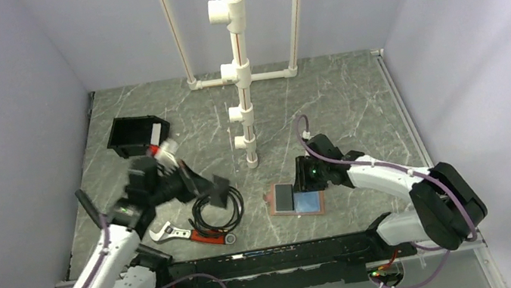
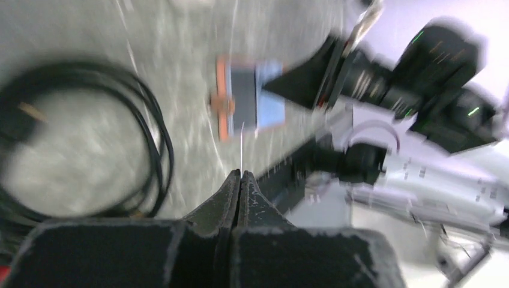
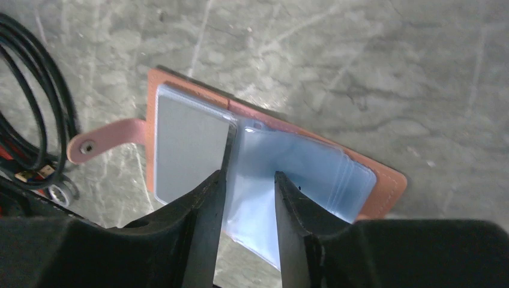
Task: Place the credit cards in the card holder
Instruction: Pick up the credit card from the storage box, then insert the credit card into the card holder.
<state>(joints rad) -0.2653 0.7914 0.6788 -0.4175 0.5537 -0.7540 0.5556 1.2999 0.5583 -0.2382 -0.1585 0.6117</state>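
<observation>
Fingers apart, our right gripper point(image 3: 249, 180) straddles the open card holder point(image 3: 186, 150) by the table's point(image 1: 353, 99) near edge. Our left gripper point(image 2: 240, 176), clamped on a credit card point(image 2: 241, 143), must next, we judge, line it up with a sleeve.

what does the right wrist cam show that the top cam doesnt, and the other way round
Only the right wrist view: clear sleeves fanned over one half of the wallet. It also shows that the fingers are apart.

Only the top view: the black bin, the white pipe frame and the left arm.

Both: the open wallet with its snap strap and grey card, the black cable, part of the wrench, the marbled table, and the right hand above the wallet.
</observation>
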